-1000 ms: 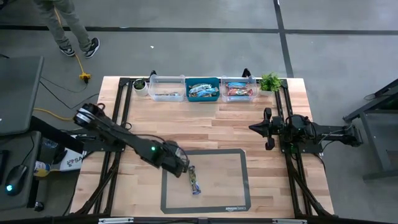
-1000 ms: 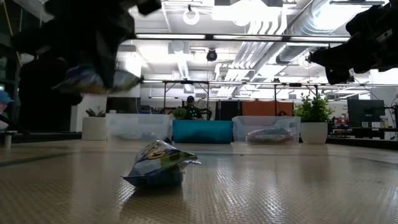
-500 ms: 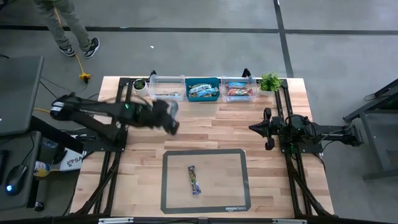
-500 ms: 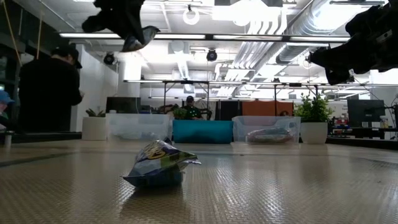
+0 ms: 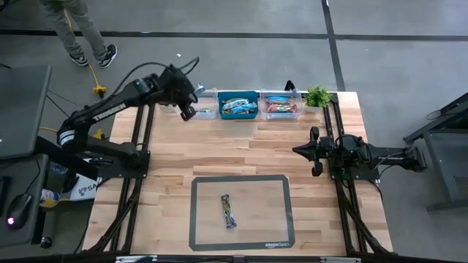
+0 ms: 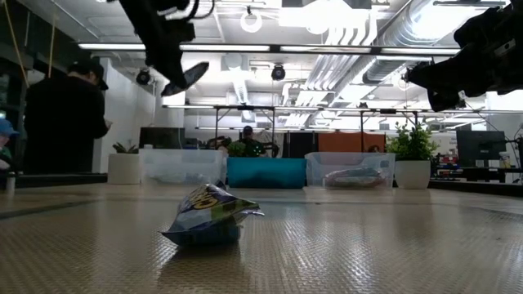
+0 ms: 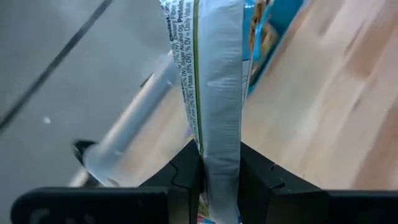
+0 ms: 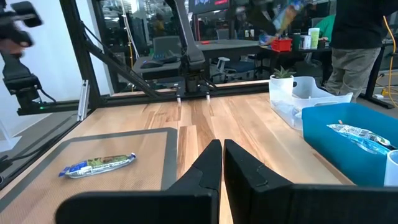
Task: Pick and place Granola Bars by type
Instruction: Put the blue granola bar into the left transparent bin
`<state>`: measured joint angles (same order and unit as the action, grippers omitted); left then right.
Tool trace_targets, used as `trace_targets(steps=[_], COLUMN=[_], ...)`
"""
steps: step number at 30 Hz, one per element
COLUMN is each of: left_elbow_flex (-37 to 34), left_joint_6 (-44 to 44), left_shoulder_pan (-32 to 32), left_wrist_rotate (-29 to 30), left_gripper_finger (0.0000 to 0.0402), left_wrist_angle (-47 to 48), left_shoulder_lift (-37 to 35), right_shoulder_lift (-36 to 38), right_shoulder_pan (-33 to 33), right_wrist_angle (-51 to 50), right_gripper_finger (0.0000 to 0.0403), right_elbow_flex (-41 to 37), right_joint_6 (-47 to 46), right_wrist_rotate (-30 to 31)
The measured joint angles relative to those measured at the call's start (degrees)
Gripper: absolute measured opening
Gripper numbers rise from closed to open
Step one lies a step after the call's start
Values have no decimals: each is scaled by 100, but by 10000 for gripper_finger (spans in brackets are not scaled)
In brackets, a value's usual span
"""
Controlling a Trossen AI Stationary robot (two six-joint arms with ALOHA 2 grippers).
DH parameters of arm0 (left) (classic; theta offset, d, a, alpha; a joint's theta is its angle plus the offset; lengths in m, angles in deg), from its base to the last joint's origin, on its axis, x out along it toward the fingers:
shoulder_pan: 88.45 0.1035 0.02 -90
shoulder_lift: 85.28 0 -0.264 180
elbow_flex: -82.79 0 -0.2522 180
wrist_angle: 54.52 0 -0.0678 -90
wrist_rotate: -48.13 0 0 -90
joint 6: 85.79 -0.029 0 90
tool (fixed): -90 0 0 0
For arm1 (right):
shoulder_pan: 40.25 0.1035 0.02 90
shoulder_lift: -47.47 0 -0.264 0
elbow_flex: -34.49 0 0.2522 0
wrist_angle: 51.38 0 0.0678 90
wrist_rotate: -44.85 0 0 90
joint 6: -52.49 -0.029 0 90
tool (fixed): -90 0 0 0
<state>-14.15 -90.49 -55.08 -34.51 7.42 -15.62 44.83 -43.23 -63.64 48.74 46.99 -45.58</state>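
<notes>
Bar in hand: bar (image 7: 214, 93) is pinched between the two fingers of the left hand (image 7: 219, 171); it stands up from them, with the wrapper seam toward the camera.
Where it is: in the high view the left hand (image 5: 187, 111) is raised over the far left part of the surface (image 5: 248, 157), just at the clear bin (image 5: 197, 103) and left of the blue bin (image 5: 238, 106).
Handling, held bar: it looks light and rather stiff, because it stands up without bending; the foil is shiny, so I judge it slippery. The grip is partway along the bar, so the bar may swing or slide if the arm moves fast.
Bar on mat: second bar (image 5: 229, 211) lies flat inside the grey mat (image 5: 281, 213), near its middle, well apart from both hands; the low view shows its wrapper crinkled and puffed (image 6: 209, 217).
Where to hold it: I would take it across the short width, near the middle, fingers on the long edges; the crimped ends are thin and could slip out.
Bins: blue bin and right clear bin (image 5: 282, 104) already hold bars.
Right hand: right hand (image 8: 222, 163) waits at the right side, fingers almost together, holding nothing.
</notes>
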Motion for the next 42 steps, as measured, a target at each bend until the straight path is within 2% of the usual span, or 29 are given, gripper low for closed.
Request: trace_targets(steps=[4, 8, 13, 19, 24, 34, 42], left_elbow_flex=[-2, -2, -2, -4, -4, -4, -4], left_joint_6=[-1720, -3195, -4230, -4512, -4264, -4198, -4135], left_shoulder_pan=[674, 1057, 1277, 1272, 1275, 1276, 1276], left_wrist_rotate=[-399, -457, -259, 134, 220, 111, 65], left_gripper_finger=[71, 71, 71, 71, 71, 71, 71], left_wrist_angle=[-107, -180, -220, -230, -436, -540, -666], left_shoulder_lift=[304, 743, 1408, 2215, 2660, 3104, 3150], right_shoulder_lift=[-2, -2, 0, 0, 0, 0, -2], right_shoulder_pan=[0, 1, 2, 2, 0, 0, 1], right_wrist_angle=[0, 0, 0, 0, 0, 0, 0], right_gripper_finger=[0, 0, 0, 0, 0, 0, 0], right_elbow_flex=[0, 0, 0, -2, 0, 0, -1], right_joint_6=[0, 0, 0, 0, 0, 2, 0], right_wrist_rotate=[0, 0, 0, 0, 0, 0, 0])
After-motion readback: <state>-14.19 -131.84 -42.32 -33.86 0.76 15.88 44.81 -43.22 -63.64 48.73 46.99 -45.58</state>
